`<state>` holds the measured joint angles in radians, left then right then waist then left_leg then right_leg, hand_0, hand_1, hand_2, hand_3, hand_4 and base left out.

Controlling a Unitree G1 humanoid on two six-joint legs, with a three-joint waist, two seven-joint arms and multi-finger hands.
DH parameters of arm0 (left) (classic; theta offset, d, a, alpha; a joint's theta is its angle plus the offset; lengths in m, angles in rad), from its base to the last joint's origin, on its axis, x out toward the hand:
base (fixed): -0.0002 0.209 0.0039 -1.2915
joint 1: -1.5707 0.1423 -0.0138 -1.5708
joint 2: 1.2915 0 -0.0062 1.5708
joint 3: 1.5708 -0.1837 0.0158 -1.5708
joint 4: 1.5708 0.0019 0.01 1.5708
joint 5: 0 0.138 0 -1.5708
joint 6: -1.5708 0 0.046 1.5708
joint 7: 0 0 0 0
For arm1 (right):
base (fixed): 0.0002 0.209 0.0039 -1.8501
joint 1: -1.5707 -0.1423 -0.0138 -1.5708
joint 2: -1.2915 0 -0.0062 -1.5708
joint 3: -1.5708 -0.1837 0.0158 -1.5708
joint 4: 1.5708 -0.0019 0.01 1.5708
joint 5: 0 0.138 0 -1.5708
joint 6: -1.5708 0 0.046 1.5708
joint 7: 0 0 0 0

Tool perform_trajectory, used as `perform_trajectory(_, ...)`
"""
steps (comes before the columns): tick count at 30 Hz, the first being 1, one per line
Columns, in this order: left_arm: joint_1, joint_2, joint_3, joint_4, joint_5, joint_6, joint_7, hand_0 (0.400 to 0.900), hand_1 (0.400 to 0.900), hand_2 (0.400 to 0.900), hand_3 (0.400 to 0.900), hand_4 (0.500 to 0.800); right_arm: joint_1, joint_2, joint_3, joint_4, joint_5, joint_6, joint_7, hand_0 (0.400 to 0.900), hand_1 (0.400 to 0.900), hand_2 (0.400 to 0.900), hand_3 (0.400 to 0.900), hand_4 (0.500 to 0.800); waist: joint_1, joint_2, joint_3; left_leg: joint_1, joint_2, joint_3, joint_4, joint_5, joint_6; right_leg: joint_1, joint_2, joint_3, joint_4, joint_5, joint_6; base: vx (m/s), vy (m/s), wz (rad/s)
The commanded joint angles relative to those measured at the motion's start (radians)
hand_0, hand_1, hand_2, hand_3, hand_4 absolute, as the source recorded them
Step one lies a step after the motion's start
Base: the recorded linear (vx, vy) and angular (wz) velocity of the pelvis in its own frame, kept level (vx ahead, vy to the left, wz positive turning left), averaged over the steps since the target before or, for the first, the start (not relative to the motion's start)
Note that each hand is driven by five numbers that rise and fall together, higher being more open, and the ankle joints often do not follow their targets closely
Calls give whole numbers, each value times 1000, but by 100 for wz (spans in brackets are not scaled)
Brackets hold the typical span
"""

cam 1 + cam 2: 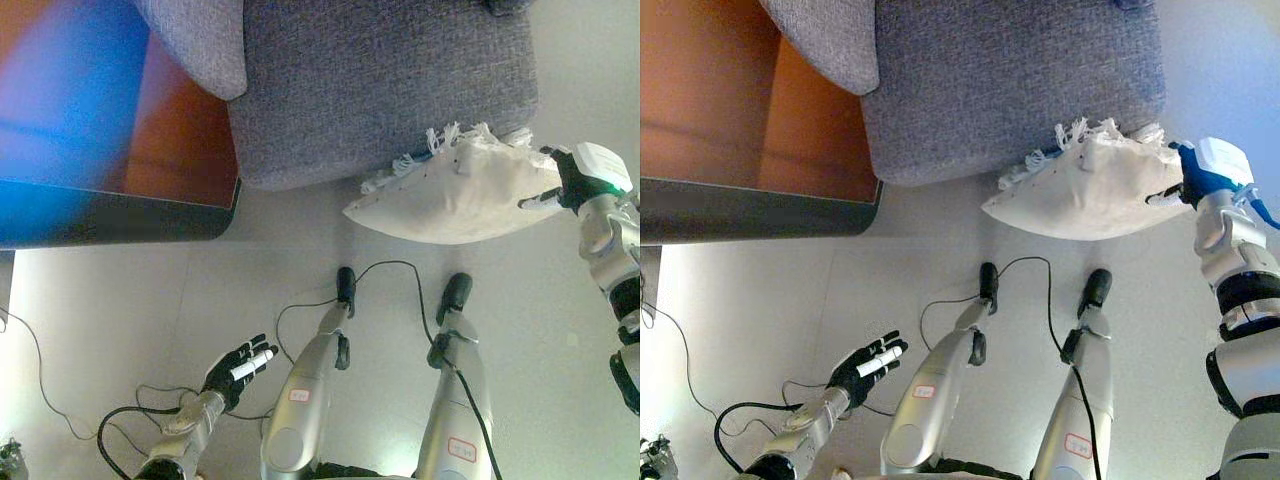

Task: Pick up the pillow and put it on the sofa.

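Right hand point(566, 185) open beside cream fringed pillow point(455, 195) at grey sofa point(385, 85) front edge — left hand point(238, 368) low, fingers spread, bare floor point(120, 300) around.

the right arm comes in from the right side and reaches up and forward, its forearm raised well above floor level. the right hand point(562, 182) sits at the end of it, turned inward to the robot's left, with dark fingers and a white-tipped one spread open at the edge of the pillow point(455, 196) just beside it. the left arm enters from the lower left, held low and bent. the left hand point(240, 368) is well apart from the right, palm showing, fingers straight and loosely spread, holding nothing.
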<state>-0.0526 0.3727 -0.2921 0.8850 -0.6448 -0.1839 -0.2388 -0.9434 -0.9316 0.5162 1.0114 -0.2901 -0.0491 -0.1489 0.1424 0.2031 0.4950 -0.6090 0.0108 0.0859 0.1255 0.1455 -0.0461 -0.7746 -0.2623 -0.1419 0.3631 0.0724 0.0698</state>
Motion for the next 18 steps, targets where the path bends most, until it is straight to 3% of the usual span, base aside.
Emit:
perform_trajectory(1,126,63,12,-17,-55,-22,-3,900,900,900,900,800,-131,-158,83,-71,-39,-26,1,900,900,900,900,800,11,73,25,-69,-50,-46,104,-60,8,23,71,-76,149,-207,-26,0,0,0)
perform_trajectory(18,185,82,35,-51,-69,-35,-30,900,900,900,900,800,-353,-178,245,-107,-41,2,109,900,900,900,900,800,66,90,25,-163,-42,-78,131,-45,10,-71,57,-71,225,-234,-32,3,-3,4)
